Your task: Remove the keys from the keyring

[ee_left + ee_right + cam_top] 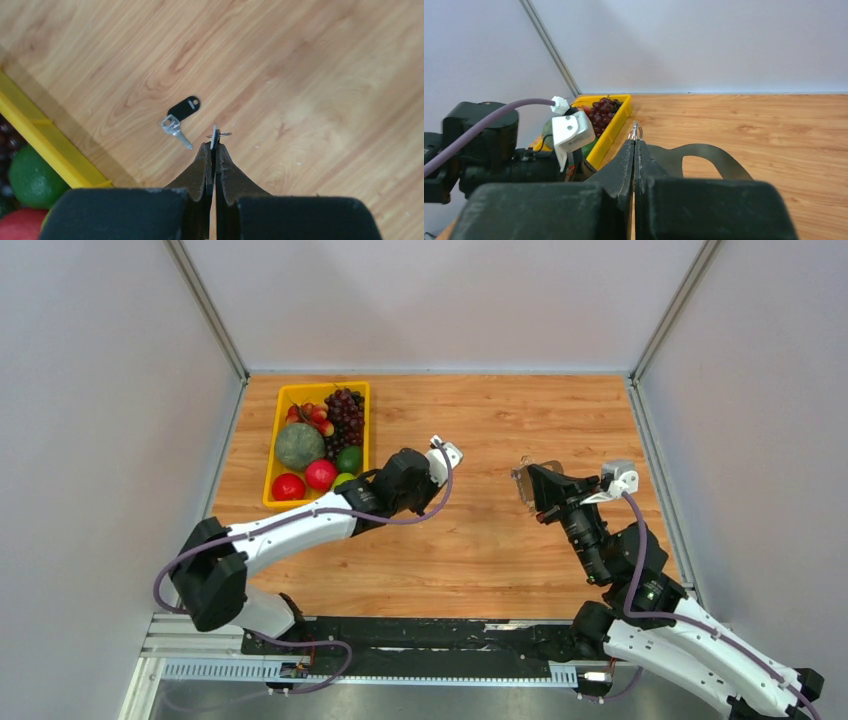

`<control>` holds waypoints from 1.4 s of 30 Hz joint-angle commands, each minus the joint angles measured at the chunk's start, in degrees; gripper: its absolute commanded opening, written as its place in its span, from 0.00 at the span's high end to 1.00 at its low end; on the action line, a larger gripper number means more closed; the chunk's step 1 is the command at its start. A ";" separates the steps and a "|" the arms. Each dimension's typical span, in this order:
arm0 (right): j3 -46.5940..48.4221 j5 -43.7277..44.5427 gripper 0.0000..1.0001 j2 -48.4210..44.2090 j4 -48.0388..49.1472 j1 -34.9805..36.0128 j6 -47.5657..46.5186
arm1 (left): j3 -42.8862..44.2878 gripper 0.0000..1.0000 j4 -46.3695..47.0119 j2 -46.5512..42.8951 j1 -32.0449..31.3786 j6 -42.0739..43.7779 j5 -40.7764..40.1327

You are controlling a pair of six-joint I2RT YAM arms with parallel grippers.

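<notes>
Wooden bench (300, 75), grey walls (450, 300). My left claw (214, 146) pinches a key (216, 134) at its tip; right claw (634, 142) clamps a silver bit (636, 131). One key (176, 129) lies loose by the yellow tray (45, 145). Thin holds may slip.

A yellow tray (320, 387) sits at the back left of the wooden table (500, 420). It holds dark grapes (344, 410), a dull green melon (299, 446), two round red fruits (320, 474), a green lime (349, 459) and some small reddish fruits (315, 416). Plain grey walls (440, 300) close in the table on three sides, and a metal rail (220, 670) runs along its near edge.
</notes>
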 commanded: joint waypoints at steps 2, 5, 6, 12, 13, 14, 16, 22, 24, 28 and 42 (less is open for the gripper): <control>3.74 1.02 1.00 -2.16 -5.61 0.00 -4.28 | -0.22 1.00 8.83 5.03 7.72 -12.39 -0.37; 4.35 0.44 1.00 -2.69 -7.65 0.05 -4.23 | -0.86 1.00 12.30 9.02 10.68 -13.79 1.40; 4.49 0.17 1.00 -2.75 -8.08 0.07 -4.16 | -1.11 1.00 14.27 9.77 10.98 -13.79 2.14; 4.36 -2.48 1.00 -2.79 -8.98 0.02 -5.00 | -1.69 0.44 17.78 12.80 12.53 -15.54 1.54; 4.43 -3.01 1.00 -2.74 -9.07 0.03 -5.11 | -1.87 0.16 17.64 11.93 12.56 -16.12 0.22; 4.45 -3.60 1.00 -2.69 -9.13 0.05 -5.26 | -3.03 0.08 18.28 11.14 12.58 -16.57 0.11; 4.62 -5.06 1.00 -2.44 -9.18 0.06 -5.84 | -6.16 0.01 21.23 5.79 12.59 -16.60 0.57; 5.44 -12.77 1.00 -0.85 -9.09 0.06 -9.75 | -13.03 0.00 28.34 -9.62 12.59 -12.99 12.81; 5.74 -17.01 1.00 -0.09 -8.93 0.02 -12.26 | -14.43 0.01 30.04 -13.76 12.59 -11.50 18.99; 6.25 -22.78 1.00 1.46 -8.03 0.06 -14.87 | -18.08 0.03 36.22 -20.66 12.61 -10.98 28.83; 5.95 -27.49 1.00 6.62 -0.68 0.04 -12.35 | -23.02 0.16 45.05 -26.29 11.85 -9.99 49.87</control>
